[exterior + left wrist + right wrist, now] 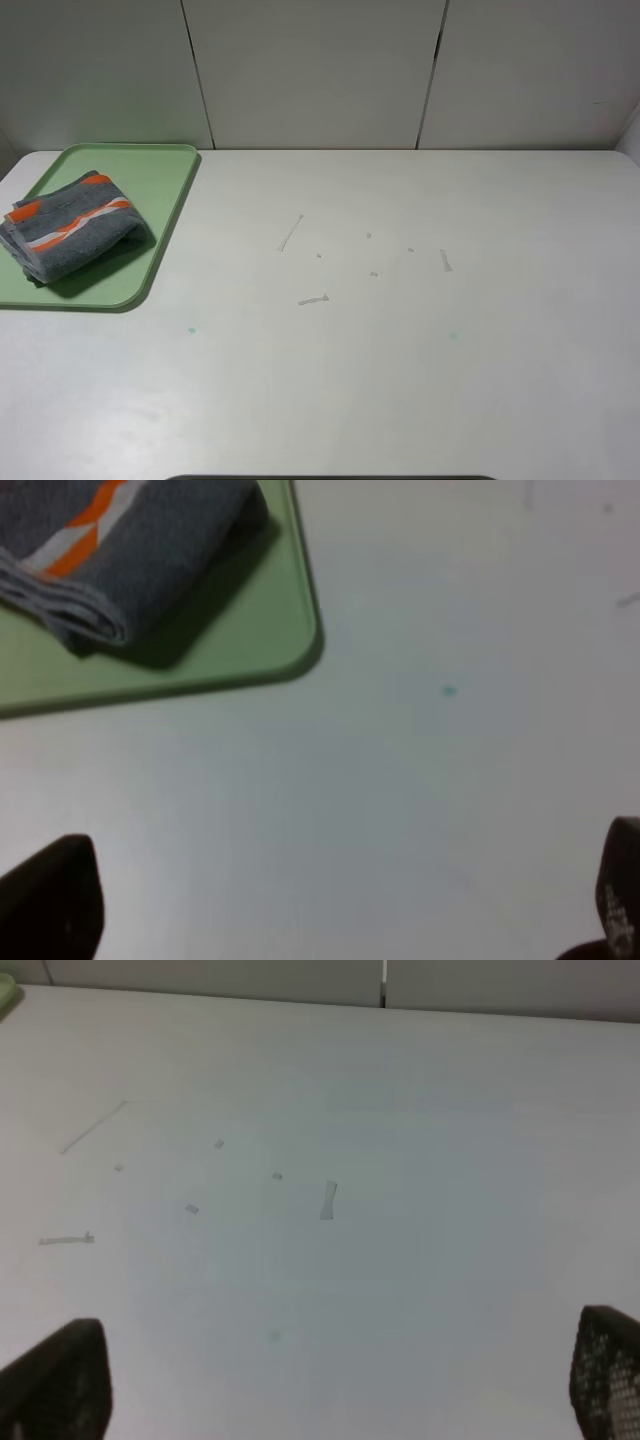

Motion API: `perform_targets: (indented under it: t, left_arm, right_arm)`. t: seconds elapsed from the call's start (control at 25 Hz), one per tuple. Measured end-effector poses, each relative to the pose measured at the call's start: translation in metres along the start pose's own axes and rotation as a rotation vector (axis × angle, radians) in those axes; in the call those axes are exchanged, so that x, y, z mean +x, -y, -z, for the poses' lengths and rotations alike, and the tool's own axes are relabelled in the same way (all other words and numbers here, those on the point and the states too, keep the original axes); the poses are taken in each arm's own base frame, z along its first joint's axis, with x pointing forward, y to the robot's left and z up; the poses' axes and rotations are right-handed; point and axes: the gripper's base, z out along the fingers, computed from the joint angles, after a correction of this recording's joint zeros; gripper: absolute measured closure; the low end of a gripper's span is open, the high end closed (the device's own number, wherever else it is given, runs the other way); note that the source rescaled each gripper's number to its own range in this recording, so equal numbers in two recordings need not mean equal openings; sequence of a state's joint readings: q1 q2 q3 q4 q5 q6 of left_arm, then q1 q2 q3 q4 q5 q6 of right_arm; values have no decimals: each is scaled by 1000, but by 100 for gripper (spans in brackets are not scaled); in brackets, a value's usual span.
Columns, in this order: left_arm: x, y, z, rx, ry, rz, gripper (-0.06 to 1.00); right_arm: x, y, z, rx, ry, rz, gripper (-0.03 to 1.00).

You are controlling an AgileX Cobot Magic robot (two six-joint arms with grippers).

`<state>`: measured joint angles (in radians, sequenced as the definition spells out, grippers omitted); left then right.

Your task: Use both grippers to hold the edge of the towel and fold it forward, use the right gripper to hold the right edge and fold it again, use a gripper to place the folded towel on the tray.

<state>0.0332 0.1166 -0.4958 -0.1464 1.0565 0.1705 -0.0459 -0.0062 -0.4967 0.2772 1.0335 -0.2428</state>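
Observation:
The towel (72,226) is folded into a thick grey bundle with orange patches and a white stripe on top. It lies on the pale green tray (160,190) at the table's far left. Neither arm shows in the exterior high view. In the left wrist view the towel (130,550) rests on the tray (250,650), well away from my left gripper (335,910), whose dark fingertips (50,900) stand wide apart over bare table. My right gripper (340,1385) is likewise open above the empty white tabletop, far from the towel.
The white table (400,350) carries several small scraps of tape (313,299) near its middle. A pale panelled wall (320,70) runs along the back edge. A corner of the tray (5,990) just shows in the right wrist view.

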Motion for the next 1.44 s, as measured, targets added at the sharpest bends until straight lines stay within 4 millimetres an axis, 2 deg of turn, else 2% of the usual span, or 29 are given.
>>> perform_targets:
  t: [0.32, 1.44]
  left_arm:
    - [12, 4, 12, -1, 113, -28, -6]
    - [13, 5, 12, 7, 107, -39, -6]
  right_arm:
    - [0, 0, 0, -1, 0, 0, -3]
    - [0, 0, 0, -1, 0, 0, -3]
